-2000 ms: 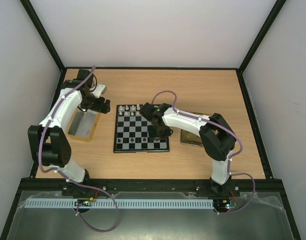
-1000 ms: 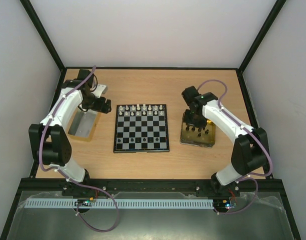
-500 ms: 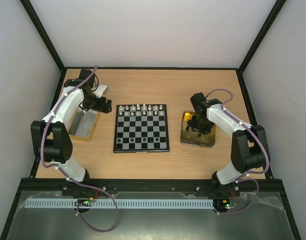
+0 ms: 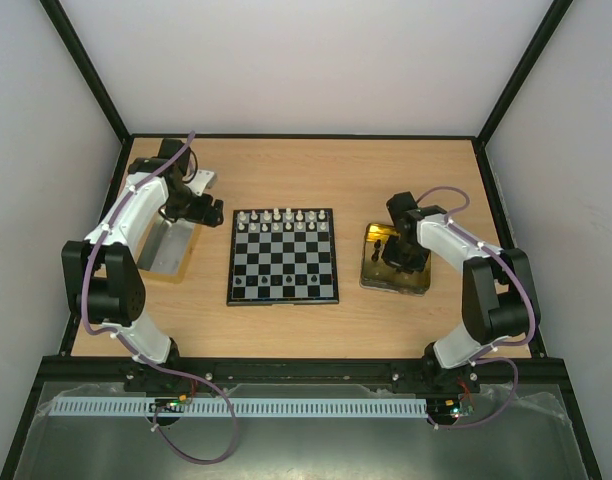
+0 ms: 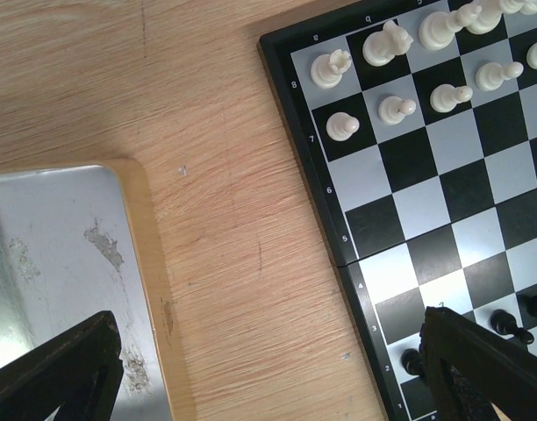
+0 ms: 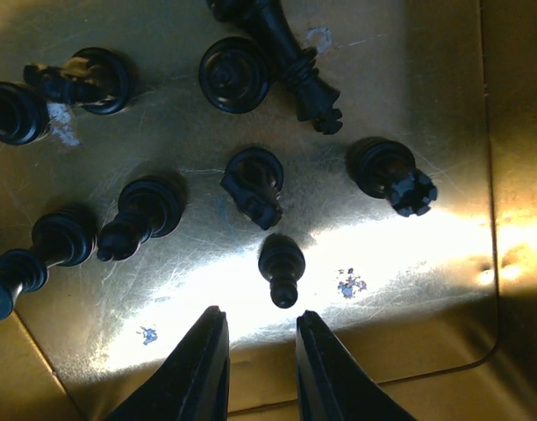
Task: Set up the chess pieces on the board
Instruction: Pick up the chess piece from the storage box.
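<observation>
Our right tool (image 6: pixel 260 317) hangs low over the gold tray (image 6: pixel 409 289). Its two fingers are parted only a little and have hold of nothing. Just beyond their tips sits a small black pawn (image 6: pixel 281 263), which neither finger touches. Around it the other black pieces (image 6: pixel 254 186) are scattered across the shiny tray floor. From this close we can tell that most of them stand and one lies. In the overhead view this tool (image 4: pixel 398 255) and its tray (image 4: pixel 421 283) are just right of the board (image 4: pixel 283 262), which lies flat in the middle of the desk (image 4: pixel 286 170). We see white pieces (image 4: pixel 283 220) filling the board's two far rows. A few black pieces on the board (image 5: pixel 507 324) stand along its near edge, and the squares between are bare. Our left tool (image 4: pixel 208 210) hovers left of the board's far corner. In its own camera the left tool (image 5: pixel 264 368) has its fingers spread wide apart with nothing between them, above the desk between the board and the silver tray (image 5: pixel 49 237). That tray lies at the left side of the desk, well apart from the gold one.
</observation>
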Controlling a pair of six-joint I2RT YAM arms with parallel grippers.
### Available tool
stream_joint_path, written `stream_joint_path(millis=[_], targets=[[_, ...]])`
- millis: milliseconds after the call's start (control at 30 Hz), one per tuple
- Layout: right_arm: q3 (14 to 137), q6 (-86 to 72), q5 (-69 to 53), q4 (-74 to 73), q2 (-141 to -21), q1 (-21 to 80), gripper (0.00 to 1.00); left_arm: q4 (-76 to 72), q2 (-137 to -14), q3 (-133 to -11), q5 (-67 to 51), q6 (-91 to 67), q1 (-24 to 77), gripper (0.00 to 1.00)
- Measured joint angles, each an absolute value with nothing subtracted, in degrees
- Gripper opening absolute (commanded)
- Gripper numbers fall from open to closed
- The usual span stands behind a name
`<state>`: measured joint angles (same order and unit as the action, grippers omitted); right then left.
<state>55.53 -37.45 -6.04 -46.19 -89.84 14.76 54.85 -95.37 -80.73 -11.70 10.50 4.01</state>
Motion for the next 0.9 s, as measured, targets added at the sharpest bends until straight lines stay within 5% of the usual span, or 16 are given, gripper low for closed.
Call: stream_joint_path(millis=[900], targets=[[54.78, -34.70, -7.01, -43.11, -91.18, 12.03, 0.20, 55.94, -95.37, -80.73, -10.94, 10.50, 4.23, 0.92]])
